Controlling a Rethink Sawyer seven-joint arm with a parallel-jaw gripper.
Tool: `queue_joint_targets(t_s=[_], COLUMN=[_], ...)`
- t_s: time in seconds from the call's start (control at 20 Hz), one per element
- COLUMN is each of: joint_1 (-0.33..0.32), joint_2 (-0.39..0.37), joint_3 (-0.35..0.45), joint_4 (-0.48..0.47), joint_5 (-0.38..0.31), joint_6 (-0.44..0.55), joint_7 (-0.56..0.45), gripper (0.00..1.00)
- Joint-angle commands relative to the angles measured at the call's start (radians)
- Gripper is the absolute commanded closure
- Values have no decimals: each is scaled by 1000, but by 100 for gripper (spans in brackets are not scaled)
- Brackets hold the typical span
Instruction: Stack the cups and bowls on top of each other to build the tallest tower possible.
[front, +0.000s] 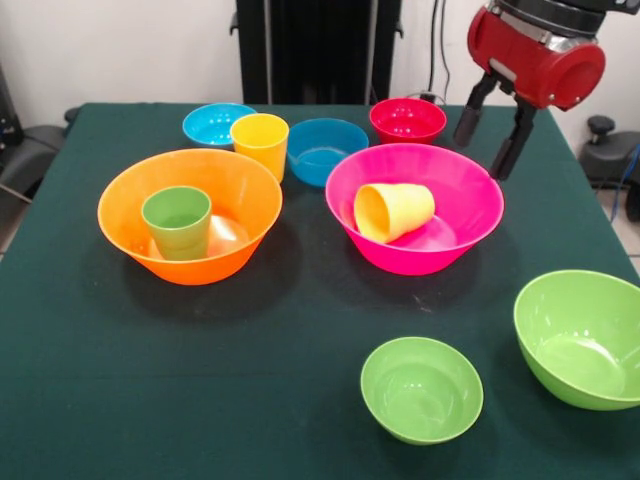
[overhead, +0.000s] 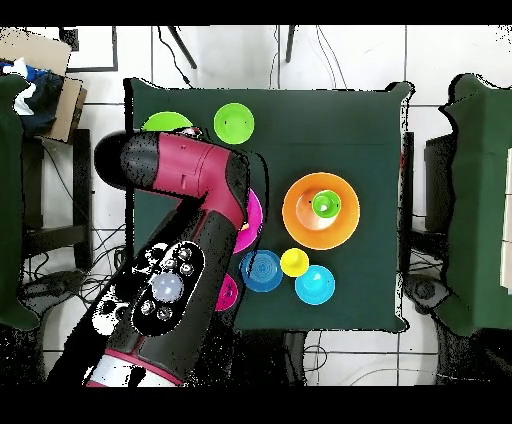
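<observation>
My gripper (front: 490, 138) hangs open and empty above the table's far right, just right of the large hot pink bowl (front: 420, 256). A yellow cup (front: 393, 210) lies on its side in that bowl. A green cup (front: 177, 222) stands upright in the large orange bowl (front: 190, 270). The orange-yellow cup (front: 260, 142) stands on the table between the light blue bowl (front: 218, 123) and the darker blue bowl (front: 327, 150). The red-pink bowl (front: 407, 120) sits at the back. The small lime green bowl (front: 421, 388) and the large lime green bowl (front: 585, 338) sit at the front right.
In the overhead view my arm (overhead: 190, 190) covers most of the pink bowl (overhead: 253, 215) and hides the gripper. The orange bowl (overhead: 300, 228) and the small green bowl (overhead: 234, 123) show there. Dark green cloth (front: 280, 330) covers the table.
</observation>
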Motion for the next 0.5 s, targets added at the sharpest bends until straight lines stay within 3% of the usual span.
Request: queue_joint_targets(t_s=[0.05,0.5], joint_1=[15,29], joint_2=[71,139], joint_3=[47,2], joint_4=[-38,-109], joint_5=[8,37], joint_6=[56,81], joint_7=[222,262], gripper=[0,0])
